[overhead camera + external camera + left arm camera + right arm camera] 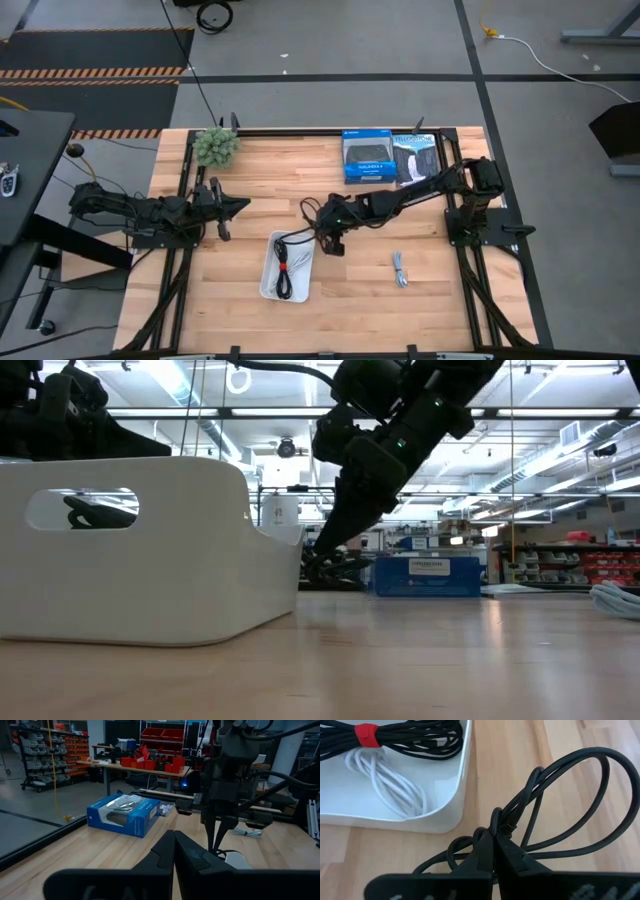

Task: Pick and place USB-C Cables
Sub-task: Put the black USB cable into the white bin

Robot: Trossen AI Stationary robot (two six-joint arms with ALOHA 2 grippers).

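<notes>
My right gripper [323, 233] stands over the table just beyond the white tray's [268, 285] far right corner, shut on the black cable [570, 800]. The black cable with the red band [366, 732] and the white cable [387, 790] lie inside the tray [447, 815]. The pale blue-grey cable [400, 270] lies on the wood to the tray's right. My left gripper [236, 207] hovers shut to the tray's far left, touching nothing. My right gripper pinches the black cable between its two fingers [512, 855] where several strands cross [501, 820], coming from above and pointing down. The loops [590, 780] fan out past the fingertips over the wood; whether they are lifted clear I cannot tell.
A blue retail box [366, 157] and a thin, pale picture-covered packet lie near the table's far edge, and a small green plant [216, 146] stands at the far left corner. Bare wood lies between the tray and the pale cable.
</notes>
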